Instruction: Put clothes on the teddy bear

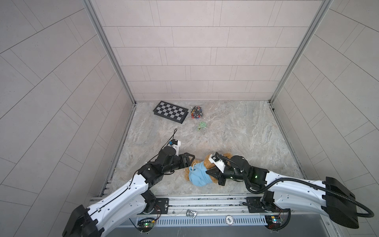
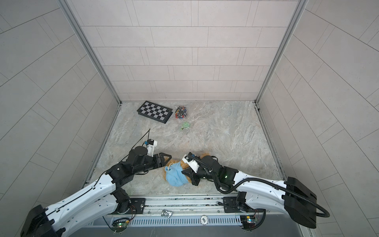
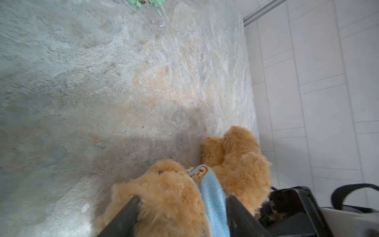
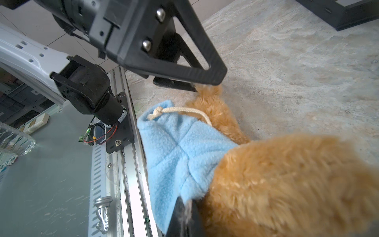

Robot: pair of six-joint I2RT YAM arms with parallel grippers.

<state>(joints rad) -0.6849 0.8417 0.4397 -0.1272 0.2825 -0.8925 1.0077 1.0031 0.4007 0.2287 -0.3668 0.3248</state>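
Left hand (image 1: 191, 162) is open at the bear (image 4: 287, 180); right hand (image 4: 185, 207) pinches the hoodie (image 4: 180, 151), which could slide off if pulled.

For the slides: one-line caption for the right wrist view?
Right gripper, jaws shut on the light blue hoodie partly over the teddy bear; left gripper, jaws open, alongside.

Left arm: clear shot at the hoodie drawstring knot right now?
Probably yes: left claw is open beside the teddy bear, the knot lies bare on the hoodie nearby, and the right claw pinches the hoodie's other edge, out of the way.
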